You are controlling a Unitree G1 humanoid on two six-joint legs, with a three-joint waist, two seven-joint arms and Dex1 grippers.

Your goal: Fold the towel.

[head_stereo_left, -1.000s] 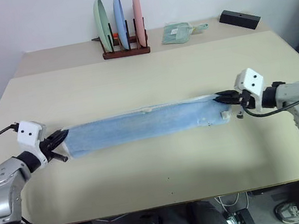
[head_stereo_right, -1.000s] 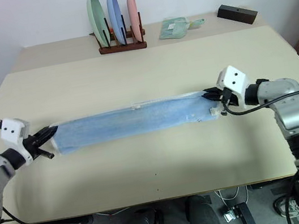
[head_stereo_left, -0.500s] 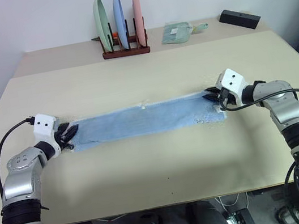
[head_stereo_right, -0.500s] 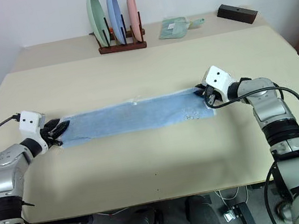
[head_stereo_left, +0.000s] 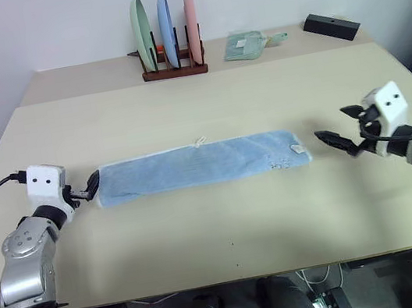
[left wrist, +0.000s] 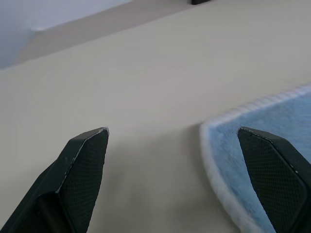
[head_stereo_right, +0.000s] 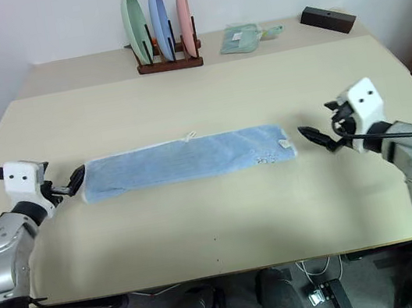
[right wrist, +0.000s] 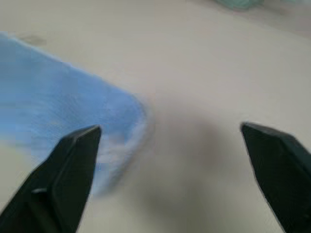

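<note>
The towel now lies flat on the surface as a long narrow strip, dropped from the stretch both claws held a second ago (one fold looks done). The left claw gapes empty at its end; the right claw has backed off, wide, empty.

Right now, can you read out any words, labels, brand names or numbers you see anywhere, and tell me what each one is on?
No text can be read anywhere.
Small white tag on the towel: too small to tell whether it carries print.
Pale green cloth at the far edge of the table: no lettering can be made out.
Black box: no label can be seen.
Plates in the rack: plain.
</note>
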